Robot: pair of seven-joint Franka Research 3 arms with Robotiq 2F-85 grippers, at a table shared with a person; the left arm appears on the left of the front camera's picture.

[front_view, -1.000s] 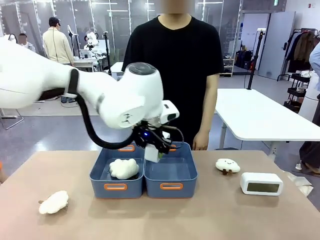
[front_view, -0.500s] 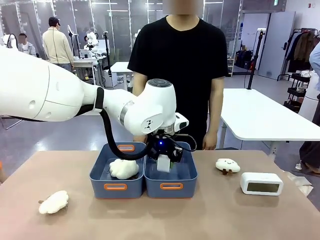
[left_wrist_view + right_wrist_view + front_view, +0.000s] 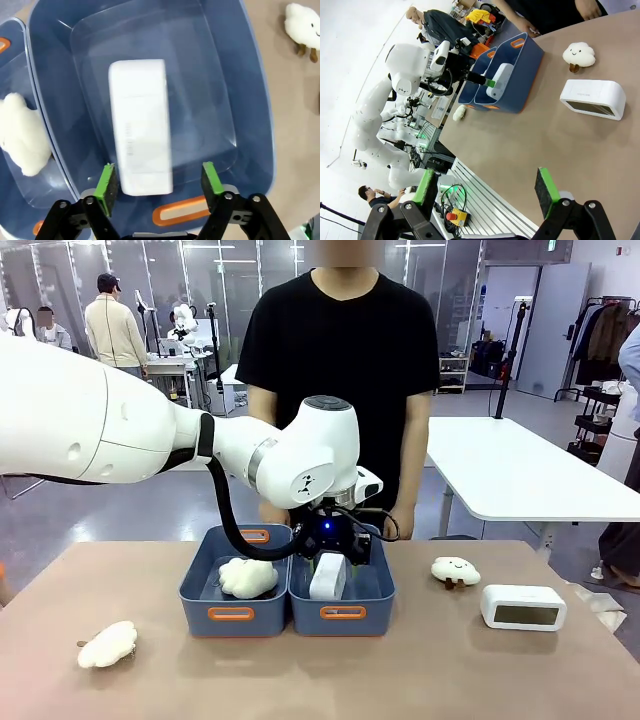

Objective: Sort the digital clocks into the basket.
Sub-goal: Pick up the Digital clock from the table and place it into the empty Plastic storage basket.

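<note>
**Front view.** Left gripper point(image 3: 335, 546) sits low over the right bin point(image 3: 342, 612). A clock point(image 3: 328, 578) lies lengthwise inside that bin, just under the fingers. The left bin point(image 3: 232, 613) touches it alongside and holds a cloud toy point(image 3: 248, 577). The second clock point(image 3: 523, 607) lies on the table point(image 3: 400, 670) off to the right, near another cloud toy point(image 3: 455, 571). A third cloud toy point(image 3: 107, 643) lies far left. A person point(image 3: 340, 370) stands behind the bins.

**Left wrist view.** Left gripper point(image 3: 158, 180) has its pads point(image 3: 106, 182) spread wider than the clock point(image 3: 141, 127). The clock is inside the right bin point(image 3: 255, 125), with its near end between the pads (it looks smeared). A clear gap shows at one pad. At the other pad I cannot tell whether there is contact, but probably none.

**Right wrist view.** Right gripper point(image 3: 485, 189) hangs above the table point(image 3: 520, 150), fingers wide with nothing between them. The second clock point(image 3: 592, 99) lies flat on the table, with a cloud toy point(image 3: 579, 54) near it.
</note>
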